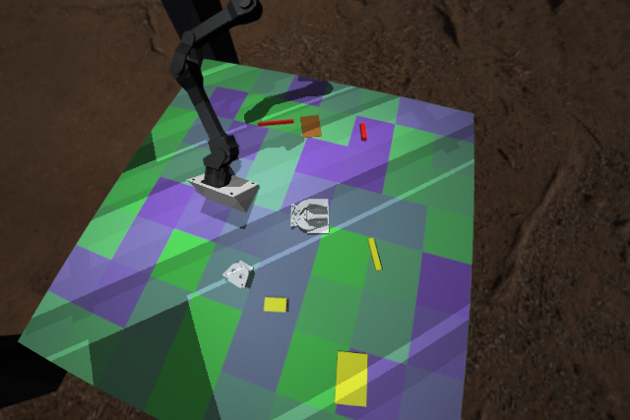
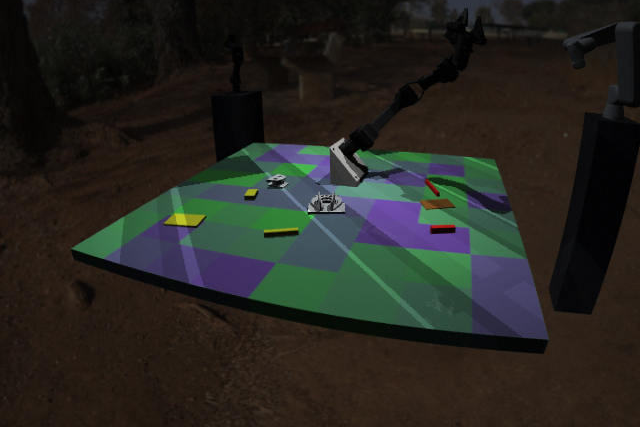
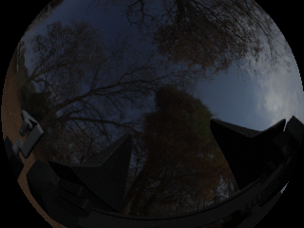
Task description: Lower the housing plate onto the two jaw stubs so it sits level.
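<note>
The light grey base lies near the middle of the table, with the two jaws standing on it side by side. The white housing plate, a small angular piece with holes, is apart from it. In the exterior view it appears raised above a lower white part; how it is supported is too small to tell. My gripper is open and empty, high above and away from both, its fingers pointing up. The wrist view shows sky and trees between the fingers.
Yellow pieces lie around the parts. Red bars and an orange-brown tile lie farther back in the top view. My arm stands on a grey wedge mount.
</note>
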{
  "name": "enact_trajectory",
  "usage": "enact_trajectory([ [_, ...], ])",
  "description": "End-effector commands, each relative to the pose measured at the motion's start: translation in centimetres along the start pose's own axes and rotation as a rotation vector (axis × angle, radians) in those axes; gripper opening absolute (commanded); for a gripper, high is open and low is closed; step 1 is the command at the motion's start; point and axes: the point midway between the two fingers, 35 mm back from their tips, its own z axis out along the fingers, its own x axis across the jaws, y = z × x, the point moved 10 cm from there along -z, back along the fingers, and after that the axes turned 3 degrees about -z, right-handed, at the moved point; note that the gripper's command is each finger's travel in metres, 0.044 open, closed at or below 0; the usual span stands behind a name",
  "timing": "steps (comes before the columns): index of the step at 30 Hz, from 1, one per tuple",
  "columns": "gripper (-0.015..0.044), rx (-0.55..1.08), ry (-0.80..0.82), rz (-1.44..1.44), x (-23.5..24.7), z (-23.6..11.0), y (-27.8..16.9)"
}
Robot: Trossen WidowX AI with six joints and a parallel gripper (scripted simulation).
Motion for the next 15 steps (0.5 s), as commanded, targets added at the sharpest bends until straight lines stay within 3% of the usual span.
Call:
enact_trajectory([
  [1, 0.0426, 0.0, 0.0, 0.0, 0.0, 0.0, 0.0],
  [15, 0.044, 0.098, -0.021, -0.211, -2.5, -0.6, -2.7],
])
